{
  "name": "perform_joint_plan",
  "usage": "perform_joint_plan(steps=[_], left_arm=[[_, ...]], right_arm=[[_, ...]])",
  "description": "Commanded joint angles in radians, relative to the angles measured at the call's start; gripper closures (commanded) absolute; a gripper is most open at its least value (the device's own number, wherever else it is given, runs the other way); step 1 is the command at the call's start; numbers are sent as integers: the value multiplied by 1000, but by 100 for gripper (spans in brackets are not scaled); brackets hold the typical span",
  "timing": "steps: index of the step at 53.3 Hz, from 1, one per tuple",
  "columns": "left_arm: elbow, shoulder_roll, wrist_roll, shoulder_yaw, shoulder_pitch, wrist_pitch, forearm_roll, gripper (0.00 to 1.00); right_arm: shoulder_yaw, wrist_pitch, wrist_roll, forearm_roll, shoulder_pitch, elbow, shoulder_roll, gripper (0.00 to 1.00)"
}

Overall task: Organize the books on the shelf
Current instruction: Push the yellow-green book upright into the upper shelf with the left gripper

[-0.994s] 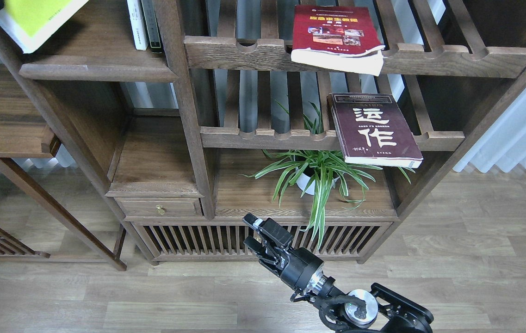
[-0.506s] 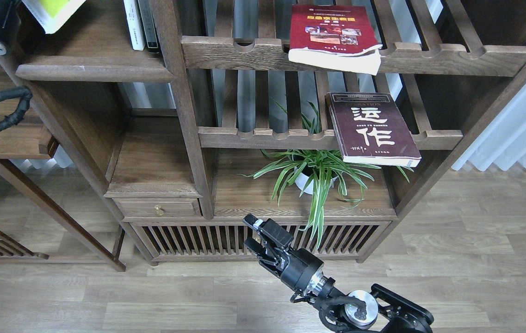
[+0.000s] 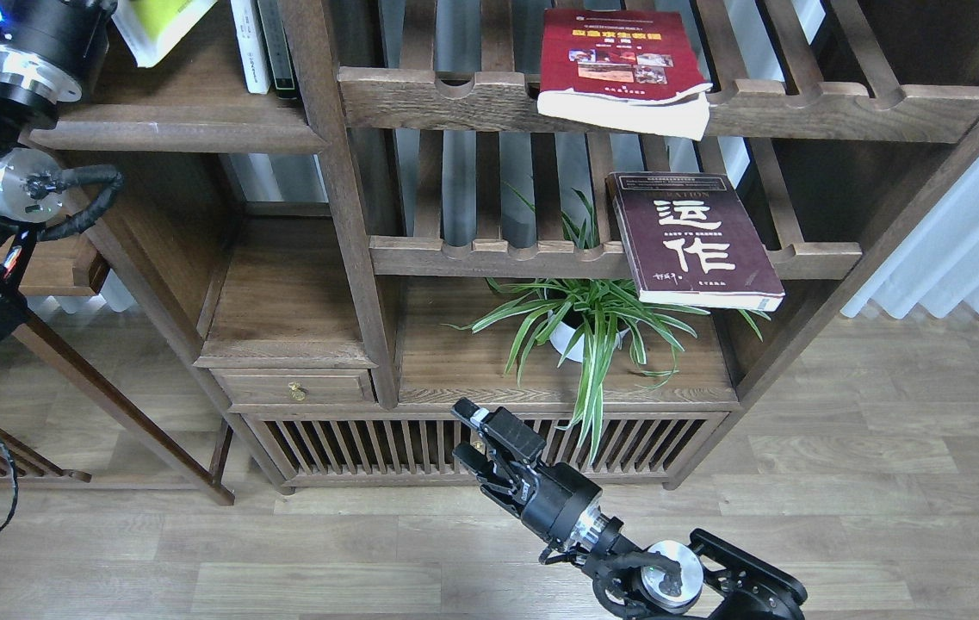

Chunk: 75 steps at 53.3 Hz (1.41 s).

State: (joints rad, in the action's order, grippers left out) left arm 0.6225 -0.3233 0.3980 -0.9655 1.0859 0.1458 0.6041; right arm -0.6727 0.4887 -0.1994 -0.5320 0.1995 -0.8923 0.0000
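Note:
The yellow-green book (image 3: pixel 160 19) hangs tilted at the top left edge, above the solid dark-brown shelf (image 3: pixel 179 131). My left gripper (image 3: pixel 103 7) is at the book's left side, with its fingers cut off by the frame's top. The book moves with it. The bright red book (image 3: pixel 618 65) lies flat on the upper slatted rack and overhangs its front rail. The maroon book (image 3: pixel 691 241) lies flat on the lower slatted rack. My right gripper (image 3: pixel 470 435) is open and empty, low in front of the cabinet base.
Thin white-spined (image 3: pixel 250 47) and dark-spined (image 3: pixel 282 47) books stand at the shelf's right end against a post. A potted spider plant (image 3: pixel 588 323) sits under the maroon book. A small drawer (image 3: pixel 295 389) is below left. White curtains (image 3: pixel 971 250) hang at the right.
My left arm has moved right and further into view, carrying the yellow-green book rightward over the solid shelf. The right arm and the other two books have not moved.

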Motion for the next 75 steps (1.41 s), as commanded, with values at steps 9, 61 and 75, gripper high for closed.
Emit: perform_joint_plan(steps=[9,61,75], left_arm=[[-87,75,41,34,41,0,0,100],[-164,109,87,125,74,2,-3,77],[-149,109,91,99,86,2,-9,70]], right_arm=[[1,0,0,0,8,0,0,2],[-1,0,2,-2,-2,-2,0,2],[-4,0,2,-2,-5,-2,0,2]])
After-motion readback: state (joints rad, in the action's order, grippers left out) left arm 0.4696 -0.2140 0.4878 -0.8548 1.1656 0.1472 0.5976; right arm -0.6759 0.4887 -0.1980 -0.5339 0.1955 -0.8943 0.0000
